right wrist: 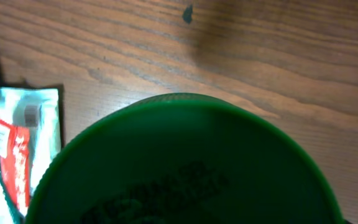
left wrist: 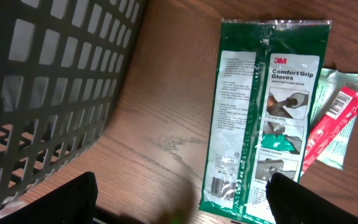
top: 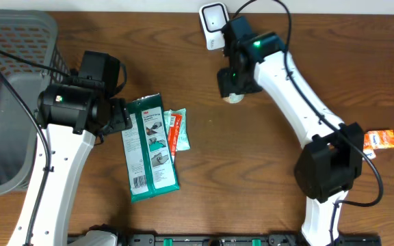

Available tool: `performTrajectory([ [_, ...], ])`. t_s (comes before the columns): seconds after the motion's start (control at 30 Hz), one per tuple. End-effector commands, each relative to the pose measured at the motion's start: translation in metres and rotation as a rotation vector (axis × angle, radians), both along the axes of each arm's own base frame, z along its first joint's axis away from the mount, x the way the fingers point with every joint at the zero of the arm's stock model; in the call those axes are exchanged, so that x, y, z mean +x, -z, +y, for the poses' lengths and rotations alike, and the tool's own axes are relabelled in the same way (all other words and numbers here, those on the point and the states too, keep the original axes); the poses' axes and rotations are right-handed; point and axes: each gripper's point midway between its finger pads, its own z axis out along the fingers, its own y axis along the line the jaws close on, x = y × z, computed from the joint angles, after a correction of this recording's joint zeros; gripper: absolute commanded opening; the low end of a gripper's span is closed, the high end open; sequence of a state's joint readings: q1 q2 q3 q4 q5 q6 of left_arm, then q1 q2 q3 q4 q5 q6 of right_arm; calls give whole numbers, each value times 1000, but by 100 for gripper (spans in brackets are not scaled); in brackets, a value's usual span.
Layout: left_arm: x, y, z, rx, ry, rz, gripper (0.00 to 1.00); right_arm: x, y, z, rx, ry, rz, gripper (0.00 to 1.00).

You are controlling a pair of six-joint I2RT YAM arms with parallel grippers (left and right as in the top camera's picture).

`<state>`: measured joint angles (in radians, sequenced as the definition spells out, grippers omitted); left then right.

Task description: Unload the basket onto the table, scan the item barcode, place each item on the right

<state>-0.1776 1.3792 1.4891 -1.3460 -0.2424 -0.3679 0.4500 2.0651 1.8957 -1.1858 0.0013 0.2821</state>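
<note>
Closest to the near edge, left of the middle, a flat green plastic pack of gloves [top: 152,147] lies printed side up on the brown wooden counter [top: 252,157], with its barcode end pointing toward that edge. A small pale green sachet with a red label [top: 177,130] lies against the pack's right side. The left gripper [left wrist: 180,180] hangs just left of the pack, its fingers spread wide with nothing between them. At the right edge lies a small orange packet [top: 379,140]. A grey plastic lattice basket [top: 26,31] fills the far left corner, its solid grey floor in plain view. Farther back, right of the middle, the right gripper [top: 234,85] is pinching a round container with a green lid [right wrist: 185,168], just in front of the white box-shaped scanner [top: 213,26] at the far edge.
</note>
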Motion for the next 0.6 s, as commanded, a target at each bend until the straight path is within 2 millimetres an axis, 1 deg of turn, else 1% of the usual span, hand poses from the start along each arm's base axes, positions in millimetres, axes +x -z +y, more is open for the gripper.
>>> performTrajectory([
  [0.0, 0, -1, 3, 14, -1, -1, 87, -14, 6, 2, -61, 32, -10, 32],
  [0.17, 0, -1, 3, 14, -1, -1, 88, -31, 45, 9, -85, -4, 25, 32],
  [0.27, 0, -1, 3, 14, -1, -1, 88, -36, 59, 10, -88, -10, 30, 34],
  [0.3, 0, -1, 3, 14, -1, -1, 88, -38, 63, 9, -90, -12, 35, 36],
  [0.33, 0, -1, 3, 14, -1, -1, 88, -39, 64, 8, -92, -12, 39, 40],
  [0.37, 0, -1, 3, 14, -1, -1, 88, -40, 65, 8, -95, -13, 43, 46],
  [0.4, 0, -1, 3, 14, -1, -1, 88, -41, 65, 7, -97, -17, 48, 60],
  [0.43, 0, -1, 3, 14, -1, -1, 88, -42, 66, 7, -98, -26, 52, 70],
  [0.5, 0, -1, 3, 14, -1, -1, 88, -44, 66, 7, -93, -43, 62, 79],
  [0.57, 0, -1, 3, 14, -1, -1, 88, -45, 66, 7, -78, -63, 76, 84],
])
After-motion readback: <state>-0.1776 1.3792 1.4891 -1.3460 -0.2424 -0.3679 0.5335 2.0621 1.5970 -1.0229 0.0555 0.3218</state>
